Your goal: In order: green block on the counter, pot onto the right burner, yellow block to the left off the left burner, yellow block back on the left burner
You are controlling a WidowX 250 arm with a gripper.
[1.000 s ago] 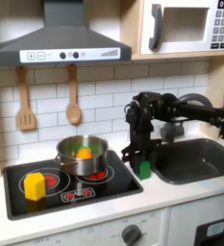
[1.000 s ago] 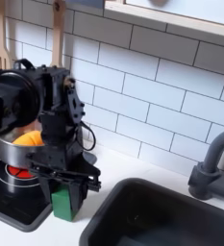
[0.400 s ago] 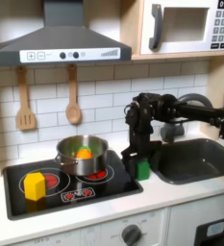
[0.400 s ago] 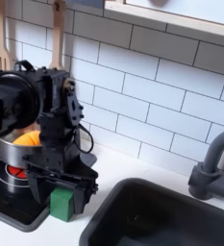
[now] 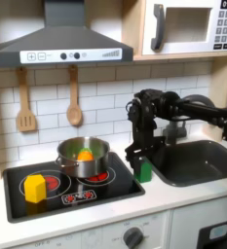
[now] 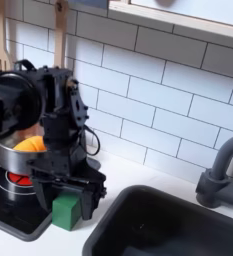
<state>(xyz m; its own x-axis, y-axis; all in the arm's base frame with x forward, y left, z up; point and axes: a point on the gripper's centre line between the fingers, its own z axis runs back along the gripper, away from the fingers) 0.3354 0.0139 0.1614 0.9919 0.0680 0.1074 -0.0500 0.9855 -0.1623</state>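
**Green block on the counter strip beside the cooktop**

In the first exterior view the gripper (image 5: 141, 163) hangs over the green block (image 5: 144, 172), hiding its top, but most of its front face shows between cooktop (image 5: 66, 202) and sink (image 5: 198, 160). In the second exterior view the block (image 6: 67, 211) sits squarely on the counter (image 6: 100, 215), flat face up, with no clear long axis; its edges run roughly parallel to the cooktop's edge. The gripper (image 6: 66, 183) is just above it, fingers spread to either side, and I cannot tell whether they touch the block.

The pot (image 5: 83, 158) stands on the burner at 9 o'clock from the gripper in the first exterior view, orange food inside; the arm cuts off much of it in the second exterior view. The yellow block (image 5: 35, 188) rests on the other burner, at 8 o'clock from the pot, one angled face toward the camera.
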